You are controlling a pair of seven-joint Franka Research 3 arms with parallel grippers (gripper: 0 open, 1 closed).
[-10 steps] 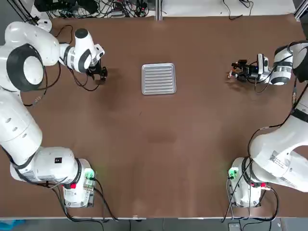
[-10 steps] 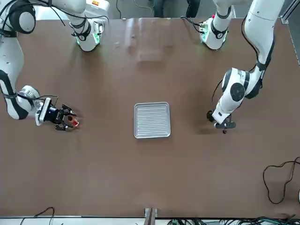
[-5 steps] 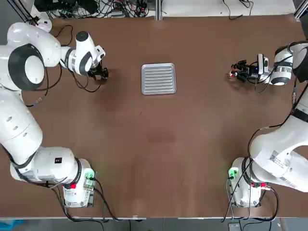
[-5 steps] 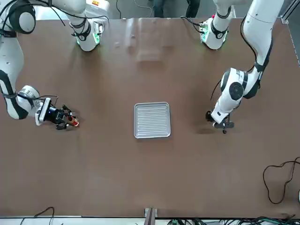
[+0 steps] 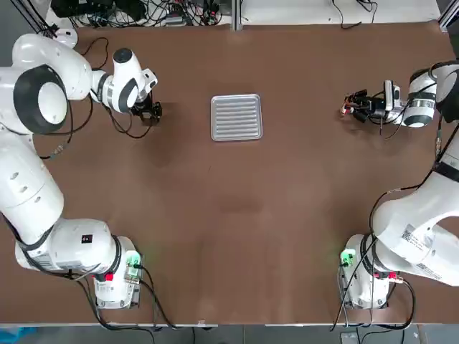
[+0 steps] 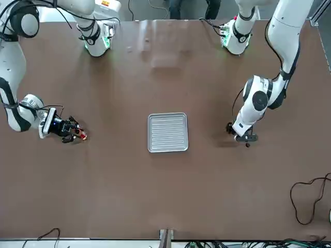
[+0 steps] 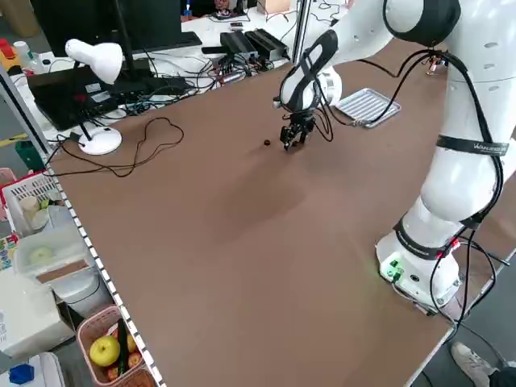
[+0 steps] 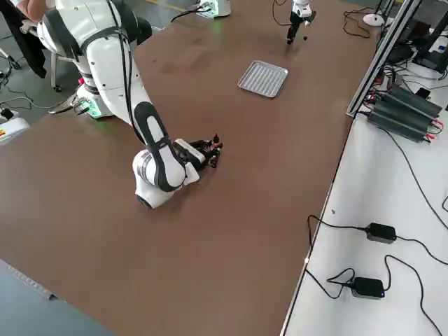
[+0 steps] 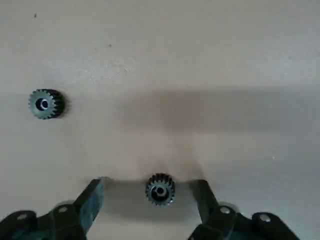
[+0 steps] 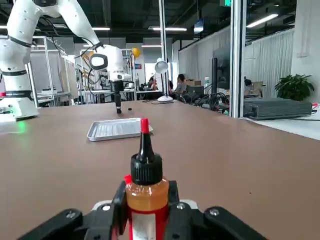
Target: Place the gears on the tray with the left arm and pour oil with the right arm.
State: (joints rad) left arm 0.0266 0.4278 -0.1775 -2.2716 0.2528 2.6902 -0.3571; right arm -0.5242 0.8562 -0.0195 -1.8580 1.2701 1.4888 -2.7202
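L gripper [image 9: 151,183]: at the L side of the table, fingers wide apart, nothing held. One gear [image 9: 160,190] shows between the fingertips in the L wrist view, a bit nearer one finger than the other; neither finger touches it. Can't tell exact height of tips over the table. Second gear [image 9: 46,104] sits well outside the jaws; from the front view it is on the side away from the arm bases, near the gripper.

Tray [image 5: 237,117] lies to the robot's R of the L gripper, no gear on it. L arm is by far the nearer to both gears.

R gripper [image 10: 146,190]: other side of the tray, closed round the oil bottle [image 10: 146,197], nozzle out past the fingertips. Bottle is well apart from tray.

My read: step in hand is picking gear no. 1. Next needs tips a touch lower if high, small shift to centre it, then close evenly. Risk: one finger lands first and rolls the gear. I'd keep R arm parked w/ oil until both gears are down on the tray.
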